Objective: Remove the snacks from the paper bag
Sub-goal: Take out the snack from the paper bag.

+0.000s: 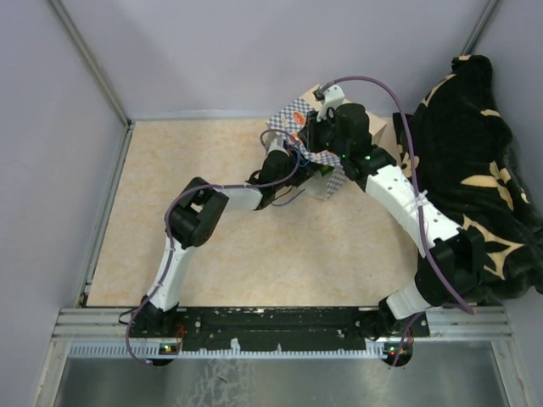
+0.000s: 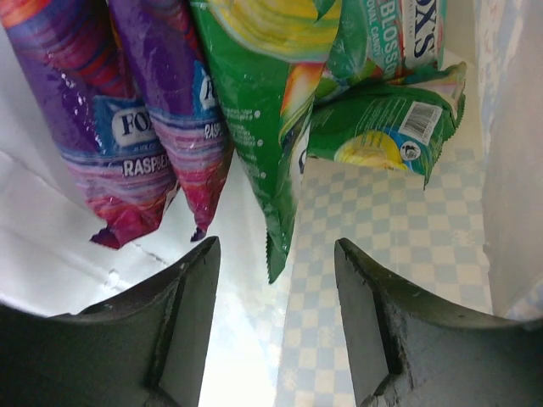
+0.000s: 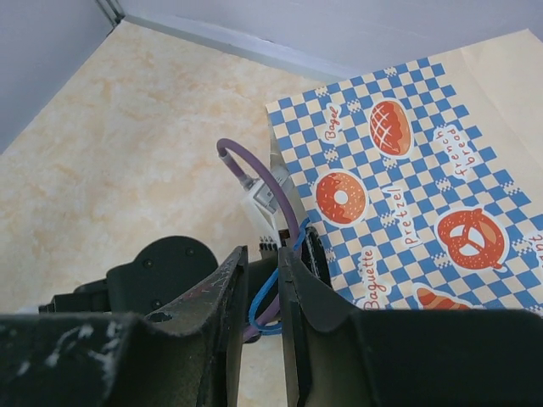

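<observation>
Left gripper (image 2: 276, 254): it's deep inside the paper bag (image 1: 377, 127), jaws wide apart, nothing held.
Purple packets (image 2: 127, 127): a pair side by side, just ahead of the left finger.
Green packet (image 2: 263, 110): its crimped end points into the gap between the jaws, so it's probably the easiest one to take.
Handling: these snacks look light, thin and glossy, so likely slippery. Pinch flat across the crimped seam, not the puffy middle.
Bag: lying on the bench (image 1: 212, 186) at the far middle. It's thin paper and could slide or crumple.
Right gripper (image 3: 261, 254): nearly closed, with the blue cord handle (image 3: 265, 301) visible through the narrow gap. It looks loose, not steadying the bag.
</observation>
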Motion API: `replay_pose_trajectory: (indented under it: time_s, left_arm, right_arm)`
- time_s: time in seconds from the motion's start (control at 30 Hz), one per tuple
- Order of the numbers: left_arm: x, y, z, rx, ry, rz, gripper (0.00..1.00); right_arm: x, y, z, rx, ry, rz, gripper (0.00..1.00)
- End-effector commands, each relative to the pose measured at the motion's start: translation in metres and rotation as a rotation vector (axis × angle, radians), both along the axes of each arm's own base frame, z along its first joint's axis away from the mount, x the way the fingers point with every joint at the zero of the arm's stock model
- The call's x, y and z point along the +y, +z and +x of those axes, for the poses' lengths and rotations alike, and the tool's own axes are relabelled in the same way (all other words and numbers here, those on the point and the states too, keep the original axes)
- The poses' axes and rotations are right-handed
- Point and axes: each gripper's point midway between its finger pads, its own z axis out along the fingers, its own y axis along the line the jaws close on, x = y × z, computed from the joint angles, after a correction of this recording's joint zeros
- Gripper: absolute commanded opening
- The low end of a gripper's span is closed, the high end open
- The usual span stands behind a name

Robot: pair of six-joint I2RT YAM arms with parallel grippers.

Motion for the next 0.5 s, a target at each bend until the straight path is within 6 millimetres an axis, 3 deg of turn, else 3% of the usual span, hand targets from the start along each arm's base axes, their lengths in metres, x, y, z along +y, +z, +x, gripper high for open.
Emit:
replay_pose_trajectory:
  time_s: [0.0, 0.23, 0.47]
  left_arm:
    - [-0.007, 0.002, 0.012, -0.022, 0.029, 0.017, 0.62]
    - [-0.015, -0.002, 0.028, -0.049, 0.041, 0.039, 0.58]
    - [-0.014, 0.004, 0.037, -0.100, 0.062, 0.062, 0.39]
  right_arm:
    - [-0.008, 0.040, -0.006, -0.099, -0.004, 0.056, 0.22]
    - [-0.011, 0.039, -0.011, -0.097, -0.001, 0.072, 0.22]
    - [-0.014, 0.039, -0.014, -0.099, -0.003, 0.074, 0.22]
